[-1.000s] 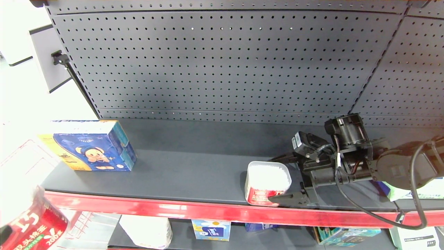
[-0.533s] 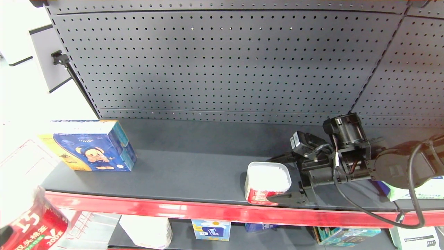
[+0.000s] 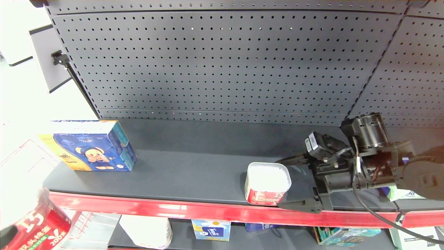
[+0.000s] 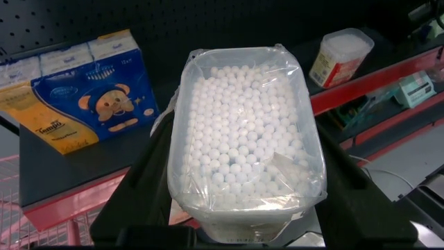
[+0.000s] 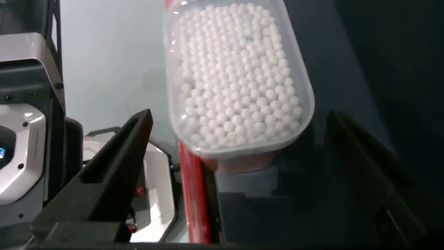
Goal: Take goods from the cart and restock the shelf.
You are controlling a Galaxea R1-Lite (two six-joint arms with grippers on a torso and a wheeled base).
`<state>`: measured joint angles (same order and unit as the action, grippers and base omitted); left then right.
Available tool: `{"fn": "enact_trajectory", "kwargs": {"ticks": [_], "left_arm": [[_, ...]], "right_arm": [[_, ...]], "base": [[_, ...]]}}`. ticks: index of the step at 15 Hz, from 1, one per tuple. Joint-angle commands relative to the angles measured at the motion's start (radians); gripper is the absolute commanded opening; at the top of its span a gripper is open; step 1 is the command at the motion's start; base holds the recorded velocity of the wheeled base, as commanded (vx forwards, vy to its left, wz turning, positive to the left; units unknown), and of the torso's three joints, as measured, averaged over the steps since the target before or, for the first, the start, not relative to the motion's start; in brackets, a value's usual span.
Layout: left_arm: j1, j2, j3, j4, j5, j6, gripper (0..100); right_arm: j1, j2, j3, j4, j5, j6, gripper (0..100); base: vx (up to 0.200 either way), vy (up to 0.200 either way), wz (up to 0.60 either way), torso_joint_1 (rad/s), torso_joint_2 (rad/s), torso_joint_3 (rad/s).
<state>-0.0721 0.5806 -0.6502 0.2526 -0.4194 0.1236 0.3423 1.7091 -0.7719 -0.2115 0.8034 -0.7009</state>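
A clear tub of cotton swabs with a red label [image 3: 267, 182] stands near the front edge of the grey shelf [image 3: 194, 166]. My right gripper [image 3: 279, 183] is open just right of it, fingertips level with the tub's right side, not touching. In the right wrist view the tub [image 5: 236, 76] sits just beyond the open gripper [image 5: 239, 121]. My left gripper [image 4: 246, 194] is shut on a second tub of cotton swabs [image 4: 243, 132], held low in front of the shelf's left end. This red-labelled tub [image 3: 33, 224] shows at the lower left of the head view.
A blue pack of tissues [image 3: 92, 146] stands at the shelf's left end. The pegboard wall [image 3: 222, 62] closes the back. A white and green pack [image 3: 404, 192] lies behind my right arm. More goods fill the lower shelf [image 3: 211, 230]. A pink wire cart [image 3: 20, 163] stands at left.
My right gripper has drawn back to the right, off the tub on the shelf, with its fingers still spread wide. The tub stayed put. The left arm barely moved.
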Motion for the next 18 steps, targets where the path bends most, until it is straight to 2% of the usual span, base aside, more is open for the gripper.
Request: {"fn": "enact_trajectory", "kwargs": {"ticks": [1,4,6,7,9,11,12,13,14,18], "left_arm": [[-0.002,0.008,0.001,0.001,-0.002,0.001,0],[-0.002,0.019,-0.002,0.001,-0.006,0.001,0],[-0.002,0.025,-0.003,0.001,-0.006,0.001,0],[-0.002,0.025,0.001,0.001,-0.004,0.001,0],[0.003,0.022,-0.002,0.001,0.037,0.004,0],[0.003,0.005,-0.005,0.002,0.232,0.008,0],[0.002,-0.001,-0.003,0.002,0.284,0.013,0],[0.002,-0.007,-0.002,0.002,0.292,0.014,0],[0.002,-0.015,0.001,0.002,0.292,0.014,0],[0.002,-0.051,-0.009,0.005,0.292,0.016,0]], "right_arm": [[-0.014,-0.109,0.057,0.001,0.0,0.011,100],[-0.029,-0.293,0.169,0.0,0.0,0.078,100],[-0.057,-0.382,0.197,0.0,-0.003,0.109,100],[-0.177,-0.545,0.224,0.001,-0.122,0.176,100],[-0.299,-0.712,0.243,0.011,-0.375,0.316,100],[-0.332,-0.836,0.283,0.012,-0.693,0.489,100],[-0.344,-0.878,0.315,0.012,-0.92,0.509,100],[-0.338,-0.901,0.344,0.007,-1.027,0.537,100],[-0.345,-0.919,0.365,0.007,-1.044,0.574,100],[-0.347,-0.957,0.387,0.011,-1.052,0.564,100]], "base": [[0.0,0.0,0.0,0.0,0.0,0.0],[0.0,0.0,0.0,0.0,0.0,0.0],[0.0,0.0,0.0,0.0,0.0,0.0],[0.0,0.0,0.0,0.0,0.0,0.0],[0.0,0.0,0.0,0.0,0.0,0.0],[0.0,0.0,0.0,0.0,0.0,0.0],[0.0,0.0,0.0,0.0,0.0,0.0],[0.0,0.0,0.0,0.0,0.0,0.0],[0.0,0.0,0.0,0.0,0.0,0.0],[0.0,0.0,0.0,0.0,0.0,0.0]]}}
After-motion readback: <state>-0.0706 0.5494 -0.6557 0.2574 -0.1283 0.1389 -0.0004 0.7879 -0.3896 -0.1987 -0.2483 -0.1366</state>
